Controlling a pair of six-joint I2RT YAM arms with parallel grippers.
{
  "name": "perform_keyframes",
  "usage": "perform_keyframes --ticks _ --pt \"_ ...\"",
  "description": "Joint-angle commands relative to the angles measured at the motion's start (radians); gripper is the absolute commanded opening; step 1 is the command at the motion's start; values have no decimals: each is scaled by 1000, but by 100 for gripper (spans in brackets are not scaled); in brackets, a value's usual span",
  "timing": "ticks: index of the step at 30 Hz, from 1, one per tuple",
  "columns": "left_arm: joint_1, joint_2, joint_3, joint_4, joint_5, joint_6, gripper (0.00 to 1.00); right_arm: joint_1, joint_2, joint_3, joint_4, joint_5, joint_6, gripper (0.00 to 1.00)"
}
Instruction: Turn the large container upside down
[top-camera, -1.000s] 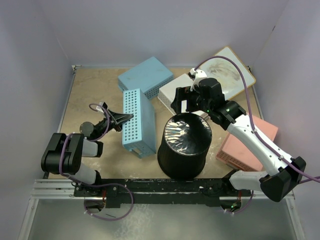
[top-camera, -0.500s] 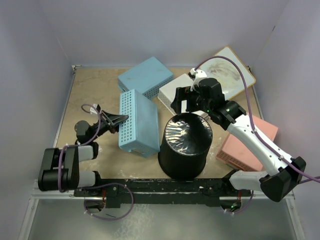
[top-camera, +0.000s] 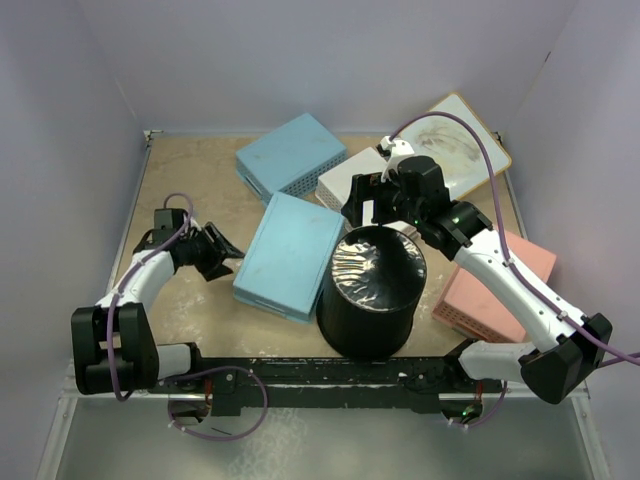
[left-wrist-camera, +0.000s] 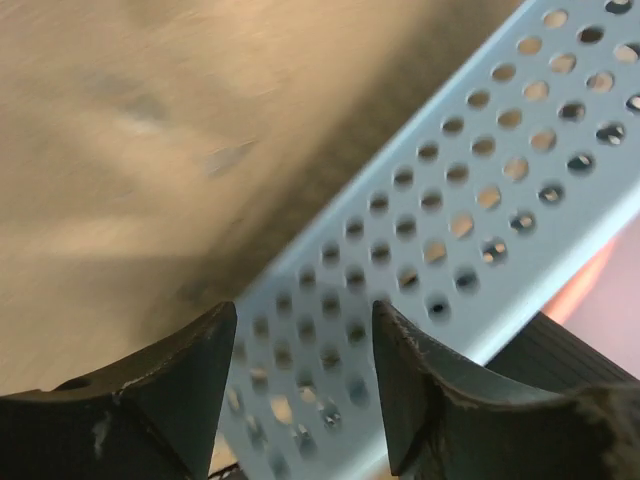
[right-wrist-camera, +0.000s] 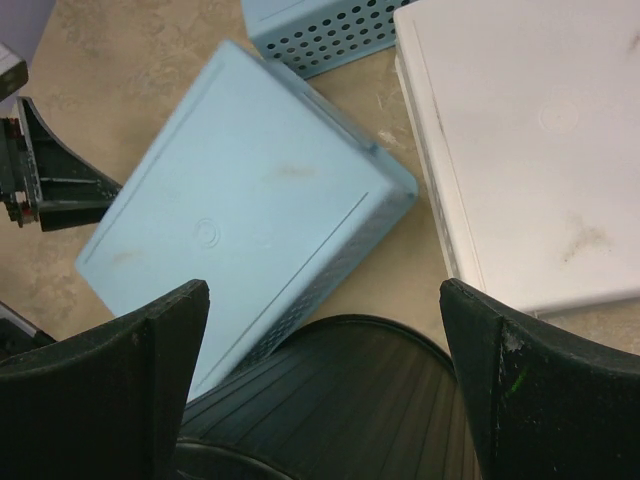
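R end effector (top-camera: 385, 200) is wide open w/ nothing in it. The big black bin (top-camera: 372, 290) stands on the tabletop (top-camera: 190, 180) right under it, a bit nearer the arm bases, shiny flat face up. L end effector (top-camera: 228, 255) is partly open, holding nothing. A light blue basket w/ holes (top-camera: 290, 255) is still tipping down just past its tips, btw it and the bin. A white basket (top-camera: 350, 180) sits just beside the R end effector.

Your left arm (top-camera: 140, 276) bends low, its left gripper (top-camera: 224, 249) parted and empty — your right arm (top-camera: 500, 265) stretches forward, right gripper (top-camera: 368, 210) spread wide.
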Motion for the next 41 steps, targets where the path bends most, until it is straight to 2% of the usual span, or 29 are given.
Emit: perform_keyframes --ticks 1,9,13,16,22,25,28,31,37,41 --pt "5 -18 99 -257 -203 138 56 -1 -20 40 24 -7 6 100" --pt "5 -91 402 -416 -426 247 61 -1 -39 93 -31 43 -36 100" --pt "3 -135 527 -397 -464 243 65 -1 -48 157 -71 133 -81 100" --pt "4 -140 576 -366 -420 234 66 0 -72 195 -92 237 -125 100" --pt "4 -188 594 -279 -413 212 66 -1 -183 152 -58 512 -164 100" --pt "4 -213 607 -280 -503 211 66 -1 -229 92 -35 619 -162 100" --pt "4 -250 610 -270 -589 217 66 -1 -220 68 -64 729 -150 100" --pt "4 -277 598 -240 -598 217 67 -17 -179 76 -122 835 -94 100" --pt "4 -310 557 -192 -570 215 67 -184 -132 123 -226 712 47 100" --pt "3 -309 532 -171 -537 212 67 -197 -134 109 -217 692 67 100"
